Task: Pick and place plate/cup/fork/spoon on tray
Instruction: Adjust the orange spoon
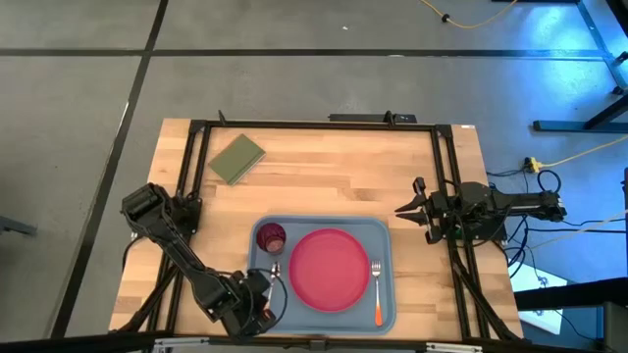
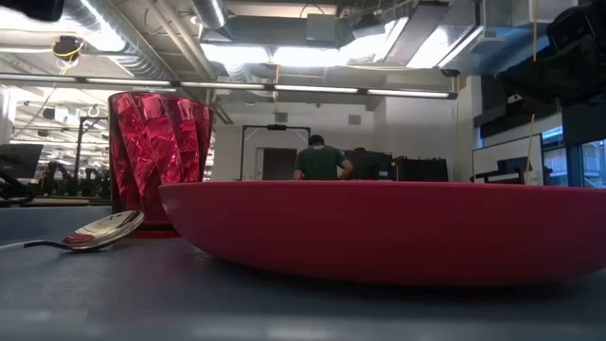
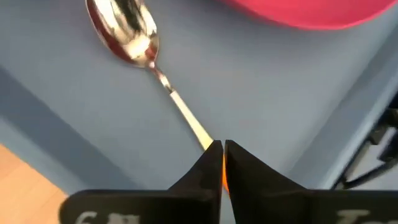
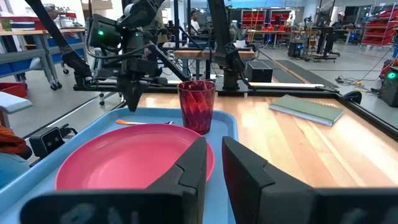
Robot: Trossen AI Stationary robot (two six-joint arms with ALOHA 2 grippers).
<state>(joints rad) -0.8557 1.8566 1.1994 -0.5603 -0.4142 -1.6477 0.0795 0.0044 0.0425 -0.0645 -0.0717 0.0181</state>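
- Tray, one, lies on the wooden counter at its near middle: a light blue rectangle of smooth plastic with rounded corners and a raised rim; everything the task names rests inside it.
- One plate, round, flat and pink-red, fills the tray's middle.
- One olive-green flat rectangle lies alone on the counter, well apart from the tray, toward the far left.
- One cup, dark red with faceted walls, stands upright in the tray's far left corner, just beside the plate.
- One fork, silver tines and orange handle, lies along the tray's right side, beside the plate.
- One spoon, shiny oval bowl on a thin silver neck, lies on the tray's left side between cup and near rim.
- Left pincer reaches low over the tray's near left corner, its dark fingers nearly shut above the spoon's orange handle.
- Right pincer waits at the counter's right edge, pointing toward the tray, fingers parted narrowly around nothing.
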